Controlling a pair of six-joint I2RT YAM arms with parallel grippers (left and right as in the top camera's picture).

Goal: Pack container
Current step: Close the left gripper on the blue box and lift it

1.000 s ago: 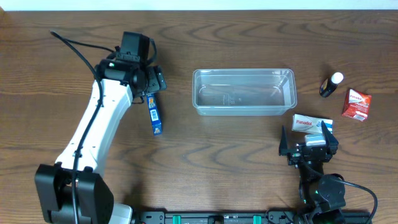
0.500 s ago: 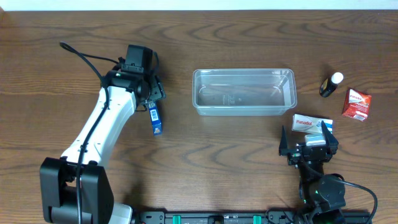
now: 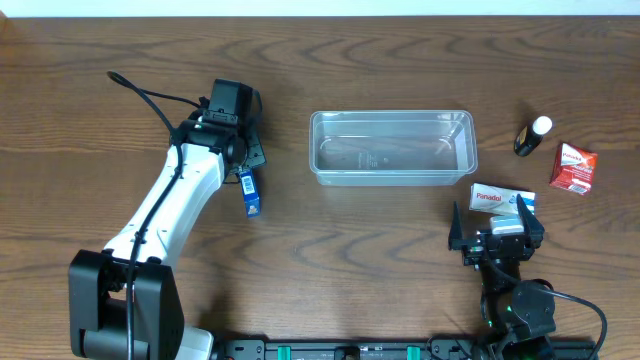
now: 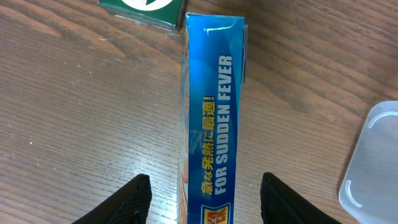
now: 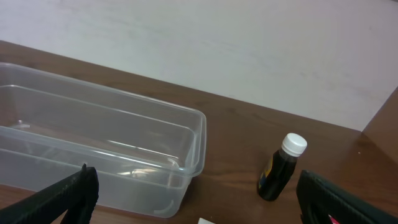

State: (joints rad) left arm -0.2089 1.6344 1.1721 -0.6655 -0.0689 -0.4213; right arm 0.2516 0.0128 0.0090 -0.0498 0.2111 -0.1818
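Right, the container (image 3: 392, 147) lies open side up a little toward one o'clock of the desk's (image 3: 330, 260) middle. It is a clear, colourless plastic tub, long and rectangular, with rounded corners and a rolled rim, and the dark wood grain shows through its glossy walls.

At nine o'clock of it the left hand (image 3: 246, 168) hangs over a narrow blue carton (image 3: 251, 190). In the left wrist view its two black fingers (image 4: 138, 198) stand apart, one on each side of the carton. The carton's shiny face reads "FOR SUDDEN FEVER". At the carton's twelve o'clock end, a corner of a green box (image 4: 149, 9) sits just beside it.

At the container's five o'clock corner lies a flat white Panadol box (image 3: 500, 197), just beside the rim. The right hand (image 3: 497, 232) sits at that box's six o'clock, with its fingers spread wide and nothing between them.

At three o'clock of the container stands a small dark bottle (image 3: 530, 136) with a white ribbed cap. A squat red box (image 3: 573, 167) rests at the bottle's four o'clock, near it but apart.
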